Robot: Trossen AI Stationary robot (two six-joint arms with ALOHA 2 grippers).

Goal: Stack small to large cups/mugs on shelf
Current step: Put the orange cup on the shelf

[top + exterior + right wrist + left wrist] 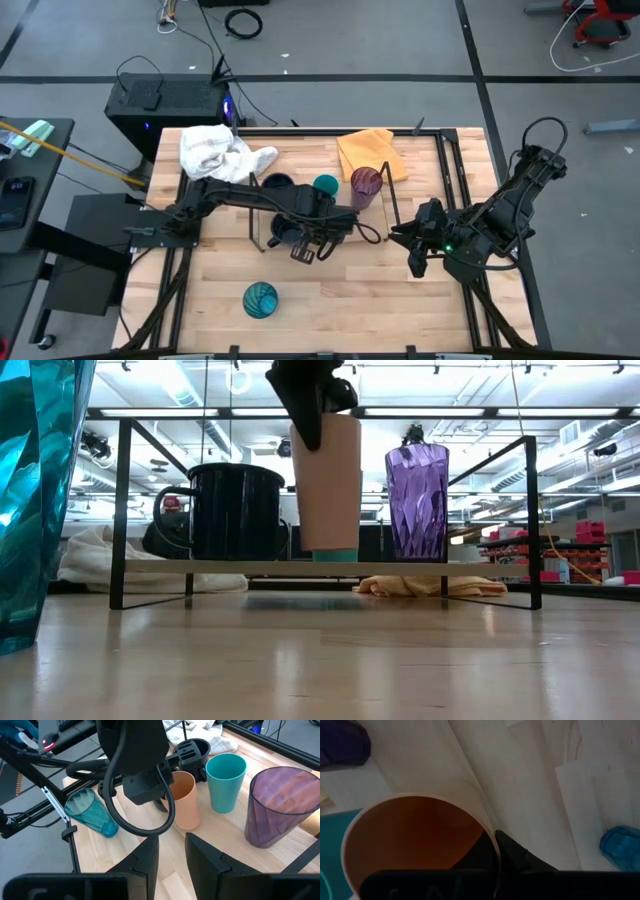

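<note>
My left gripper [312, 240] is shut on the small orange cup [185, 800] over the shelf [250, 568], a low light-wood board with black wire rails. On the board stand a navy mug [235, 510], the small teal cup [225, 780] and the purple tumbler [417, 500]. A second dark mug [284, 232] shows partly under my left arm. The patterned teal tumbler [260, 298] stands on the table near its front edge. My right gripper [172, 855] is open and empty, to the right of the shelf. My left gripper holds the orange cup by its rim [495, 842], one finger inside the cup and one outside [520, 860]. The fingers come from above, pointing down. The cup hangs upright, its bottom [330, 545] just above the shelf board, in front of the teal cup.
A white cloth [215, 150] and a yellow cloth [370, 152] lie at the table's far side behind the shelf. Bare tabletop shows between the shelf and the front edge, apart from the patterned tumbler.
</note>
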